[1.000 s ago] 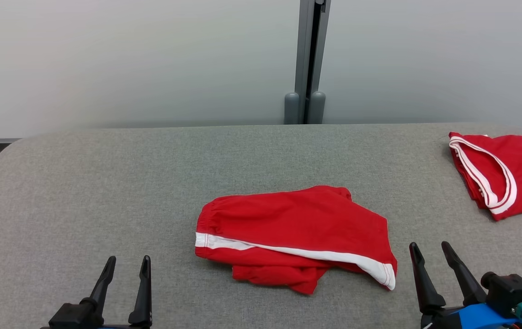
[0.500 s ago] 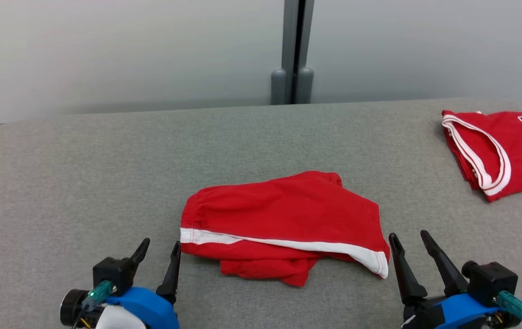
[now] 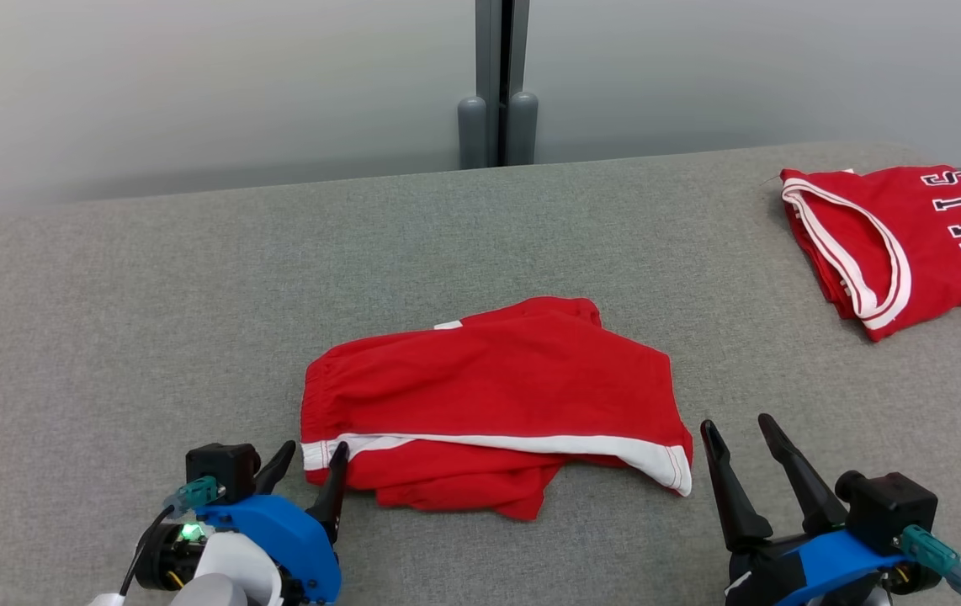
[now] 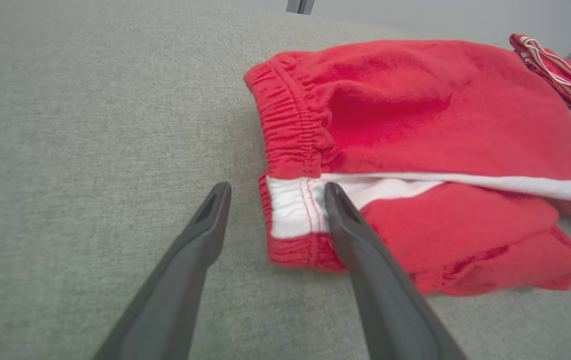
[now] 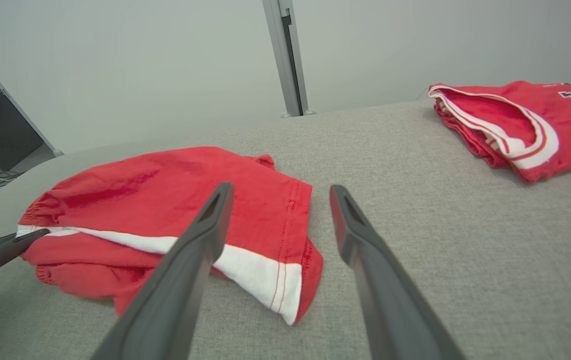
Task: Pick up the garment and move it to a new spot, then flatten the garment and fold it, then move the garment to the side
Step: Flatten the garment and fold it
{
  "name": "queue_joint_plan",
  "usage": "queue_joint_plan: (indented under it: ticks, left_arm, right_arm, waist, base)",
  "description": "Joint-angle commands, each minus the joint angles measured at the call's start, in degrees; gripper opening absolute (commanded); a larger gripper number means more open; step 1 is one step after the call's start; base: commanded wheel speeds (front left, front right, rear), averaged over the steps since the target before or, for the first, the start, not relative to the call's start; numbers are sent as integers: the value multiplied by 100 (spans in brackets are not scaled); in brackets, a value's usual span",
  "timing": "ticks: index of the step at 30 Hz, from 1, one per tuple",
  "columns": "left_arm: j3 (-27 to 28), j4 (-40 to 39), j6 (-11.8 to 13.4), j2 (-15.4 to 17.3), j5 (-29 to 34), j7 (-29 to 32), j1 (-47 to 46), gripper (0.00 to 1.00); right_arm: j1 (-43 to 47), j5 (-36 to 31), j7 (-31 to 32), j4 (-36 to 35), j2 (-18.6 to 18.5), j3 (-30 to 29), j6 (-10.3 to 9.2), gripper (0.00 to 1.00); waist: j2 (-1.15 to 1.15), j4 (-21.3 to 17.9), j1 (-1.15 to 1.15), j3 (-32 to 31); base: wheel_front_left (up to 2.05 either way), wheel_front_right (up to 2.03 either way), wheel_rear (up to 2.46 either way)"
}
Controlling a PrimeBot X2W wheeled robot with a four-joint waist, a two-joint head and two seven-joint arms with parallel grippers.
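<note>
The red shorts [image 3: 493, 396] lie crumpled mid-width on the grey worktop [image 3: 110, 320], toward its near edge; a folded red jersey [image 3: 901, 236] rests at the far right corner. The left gripper [image 3: 312, 459] stands released, its fingers straddling the shorts' waistband corner. The right gripper [image 3: 735, 429] stands released just beside the hem, grasping nothing.

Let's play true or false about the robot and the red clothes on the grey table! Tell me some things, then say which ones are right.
1. The red shorts lie on the grey table. True.
2. The left claw is shut on the shorts. False: it is open, at their waistband end.
3. The shorts' stripe is blue. False: it is white.
4. The right claw is open, beside the shorts' hem end. True.
5. The red jersey lies on top of the shorts. False: it lies apart, at the table's far right.
</note>
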Motion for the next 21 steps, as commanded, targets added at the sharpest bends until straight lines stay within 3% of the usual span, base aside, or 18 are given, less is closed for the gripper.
queue_joint_plan:
  ticks: [1, 4, 5, 6, 7, 21]
  left_arm:
    - [-83, 27, -14, 37, -148, 86, -113, 100]
    - [-225, -24, -15, 129, -370, 74, -183, 100]
    - [-276, -25, -15, 147, -424, 80, -187, 77]
    - [-325, -32, -15, 157, -472, 79, -194, 31]
    - [-381, -41, -15, 140, -585, 119, -185, 0]
    - [-810, -99, -16, 315, -932, -150, -147, 0]
  right_arm:
    - [-90, 15, -39, 20, -10, 2, 3, 100]
    - [-107, -2, -33, 33, -10, -2, 3, 100]
    - [-111, -8, -30, 34, -10, -3, 3, 100]
    - [-106, -19, -29, 34, -10, -7, 3, 100]
    - [-103, -26, -28, 35, -10, -9, 3, 100]
    - [-247, 824, 1358, 643, -10, 107, 3, 100]
  waist:
    - [-1, -15, 0, 5]
    - [-1, -34, 0, 10]
    - [-1, -37, 0, 10]
    - [-1, -37, 0, 10]
    - [-1, -37, 0, 9]
    - [-1, 86, 0, 89]
  base:
    - [0, 0, 0]
    - [0, 0, 0]
    - [0, 0, 0]
    - [0, 0, 0]
    - [0, 0, 0]
    - [0, 0, 0]
